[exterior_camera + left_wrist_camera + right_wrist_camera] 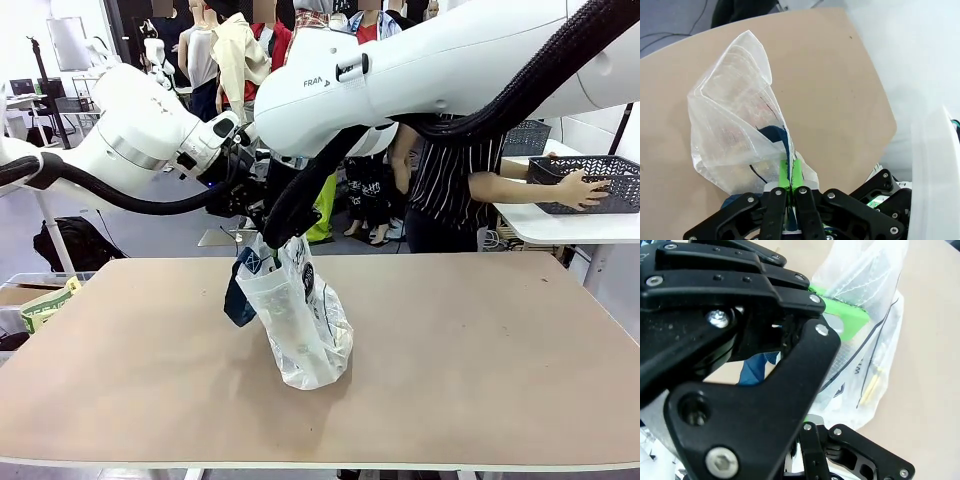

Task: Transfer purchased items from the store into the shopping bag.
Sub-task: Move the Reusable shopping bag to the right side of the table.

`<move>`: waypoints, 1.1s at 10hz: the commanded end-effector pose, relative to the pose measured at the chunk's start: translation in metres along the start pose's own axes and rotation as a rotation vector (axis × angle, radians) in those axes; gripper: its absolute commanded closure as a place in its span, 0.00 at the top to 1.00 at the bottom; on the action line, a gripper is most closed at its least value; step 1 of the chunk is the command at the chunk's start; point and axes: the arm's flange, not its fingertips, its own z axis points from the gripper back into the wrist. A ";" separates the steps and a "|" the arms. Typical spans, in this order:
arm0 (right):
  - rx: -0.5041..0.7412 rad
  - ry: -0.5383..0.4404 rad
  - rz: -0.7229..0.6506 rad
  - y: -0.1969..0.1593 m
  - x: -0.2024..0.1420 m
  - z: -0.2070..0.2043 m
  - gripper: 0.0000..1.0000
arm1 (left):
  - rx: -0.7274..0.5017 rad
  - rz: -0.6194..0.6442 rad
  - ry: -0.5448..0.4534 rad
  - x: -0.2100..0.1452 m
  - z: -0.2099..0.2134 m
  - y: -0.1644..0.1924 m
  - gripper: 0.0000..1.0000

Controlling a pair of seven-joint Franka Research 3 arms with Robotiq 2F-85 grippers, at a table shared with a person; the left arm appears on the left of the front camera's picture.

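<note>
At table centre, the shopping bag stands upright, both the left gripper and right gripper pinched shut on its rim at twelve o'clock; they should probably spread it gently, while the basket waits at two o'clock.

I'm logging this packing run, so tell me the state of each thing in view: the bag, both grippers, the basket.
shopping bag: upright on the table, top held up by both grippers.
left gripper: shut on the shopping bag's top edge.
right gripper: shut on the shopping bag's top.
basket: on the far side table, person's hand on it.
</note>
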 end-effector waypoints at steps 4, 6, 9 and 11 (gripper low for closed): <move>0.013 -0.010 0.016 0.000 -0.001 0.002 0.00 | 0.014 0.029 0.017 0.007 -0.002 -0.001 0.00; 0.011 -0.022 0.007 0.000 -0.004 0.006 0.32 | 0.013 0.031 0.023 0.007 -0.002 -0.001 0.00; 0.025 -0.037 -0.001 -0.001 -0.008 0.012 0.90 | 0.001 0.029 0.035 0.008 -0.002 0.000 0.00; 0.021 -0.083 -0.010 0.000 -0.019 0.033 1.00 | 0.002 0.027 0.036 0.008 -0.002 0.001 0.00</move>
